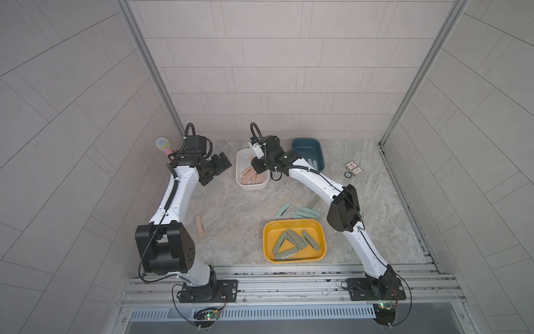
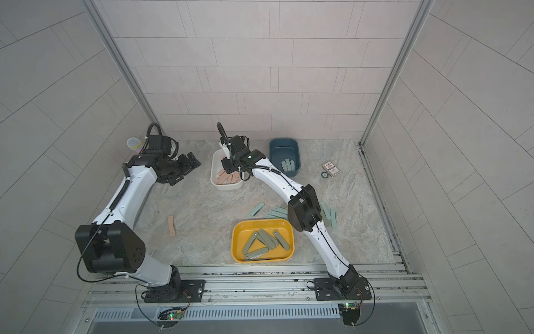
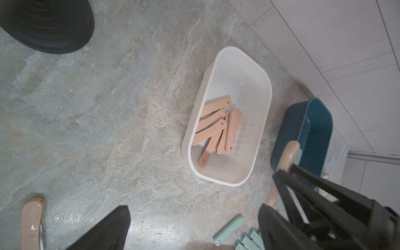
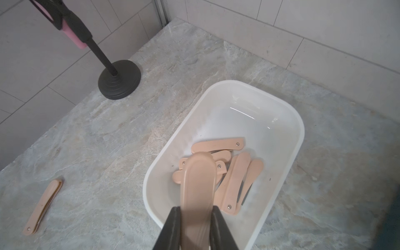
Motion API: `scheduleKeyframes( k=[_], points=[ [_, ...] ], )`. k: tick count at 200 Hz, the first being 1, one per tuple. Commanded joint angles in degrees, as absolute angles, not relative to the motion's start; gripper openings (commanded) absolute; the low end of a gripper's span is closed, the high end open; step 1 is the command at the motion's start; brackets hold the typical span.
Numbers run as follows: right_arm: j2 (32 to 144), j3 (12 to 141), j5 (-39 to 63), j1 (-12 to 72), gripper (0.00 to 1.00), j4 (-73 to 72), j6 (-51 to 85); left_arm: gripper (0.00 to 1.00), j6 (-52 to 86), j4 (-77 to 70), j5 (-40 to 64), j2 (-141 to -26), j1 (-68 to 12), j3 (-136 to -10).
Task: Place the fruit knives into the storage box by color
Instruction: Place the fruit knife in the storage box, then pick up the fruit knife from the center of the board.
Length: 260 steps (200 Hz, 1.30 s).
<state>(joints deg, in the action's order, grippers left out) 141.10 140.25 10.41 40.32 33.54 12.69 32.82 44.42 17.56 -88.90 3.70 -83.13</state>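
Holding: my right hand (image 4: 194, 211) clamps a pink knife (image 4: 198, 184) over the white box (image 4: 301, 129).
Left hand (image 1: 218, 168): wide, empty.
Counter (image 1: 231, 231): stray knife (image 1: 199, 225), mic stand (image 4: 119, 85).

Three storage boxes are set on the bench (image 1: 231, 231): the middle box (image 1: 251, 186) near the far edge, the far box (image 1: 304, 150) just right of it, and the near box (image 1: 293, 221) at the near edge. Fruit knives (image 1: 251, 175) are contained in each. The loose knives (image 1: 306, 213) are spread just behind the near box. The lone knife (image 1: 199, 226) is laid toward the left edge. The held knife (image 4: 197, 186) is gripped above the middle box by the right end effector (image 4: 195, 210). A microphone stand (image 1: 163, 144) is placed at the far left corner, and a card pack (image 1: 354, 168) near the right edge.
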Motion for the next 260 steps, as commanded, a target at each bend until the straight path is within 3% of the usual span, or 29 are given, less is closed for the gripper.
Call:
scheduleKeyframes(
  k=[1,39,70,90,151,185,212,260],
  points=[
    [145.02,143.97,11.27,40.67,0.2,35.18,15.74,1.0,33.44,43.97,16.55,-90.38,3.1,-84.59],
    [147.15,145.46,12.85,39.81,0.27,34.58,16.8,1.0,33.56,43.2,16.16,-91.21,0.46,-82.85],
    [144.4,145.17,15.02,39.64,0.46,38.33,14.43,1.0,32.3,43.65,16.23,-89.23,-0.24,-79.49],
    [138.79,140.67,16.08,39.7,0.54,39.89,13.5,1.0,30.77,45.98,16.9,-87.0,-2.0,-77.54],
    [112.74,108.39,6.85,36.47,0.55,40.15,13.74,1.0,26.41,54.93,19.89,-75.96,-8.49,-68.36],
    [100.98,92.58,1.31,33.0,0.56,45.31,16.35,1.0,21.14,58.6,22.55,-77.18,-14.08,-66.41],
    [97.05,85.85,-0.64,27.85,0.56,51.08,21.97,1.0,17.27,59.74,25.47,-82.35,-15.6,-66.8],
    [100.99,78.66,1.43,23.09,0.68,50.16,26.95,1.0,17.73,53.27,27.32,-89.68,-16.03,-67.67]
  ],
)
